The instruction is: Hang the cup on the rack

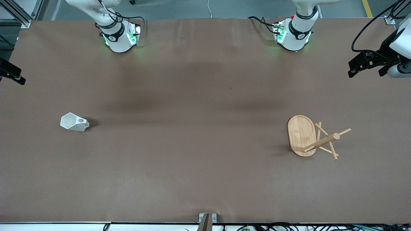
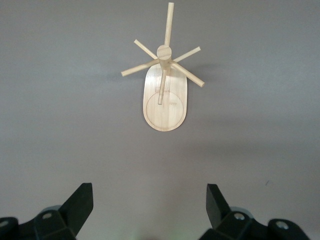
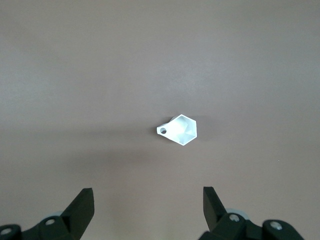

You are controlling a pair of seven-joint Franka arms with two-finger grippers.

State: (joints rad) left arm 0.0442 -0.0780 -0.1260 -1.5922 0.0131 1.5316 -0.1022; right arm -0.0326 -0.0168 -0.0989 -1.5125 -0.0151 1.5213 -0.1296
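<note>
I log: cup (image 1: 74, 122) at right arm's end; rack (image 1: 313, 136) upright at left arm's end. L gripper (image 2: 150, 210) & R gripper (image 3: 148, 207) both released, raised, waiting.

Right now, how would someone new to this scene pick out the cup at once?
Start from the brown table and go to the right arm's end, well away from the wooden rack at the left arm's end. The cup stands alone there, upright. It is small, white and faceted, with a little handle hole, unlike the larger pegged rack.
</note>
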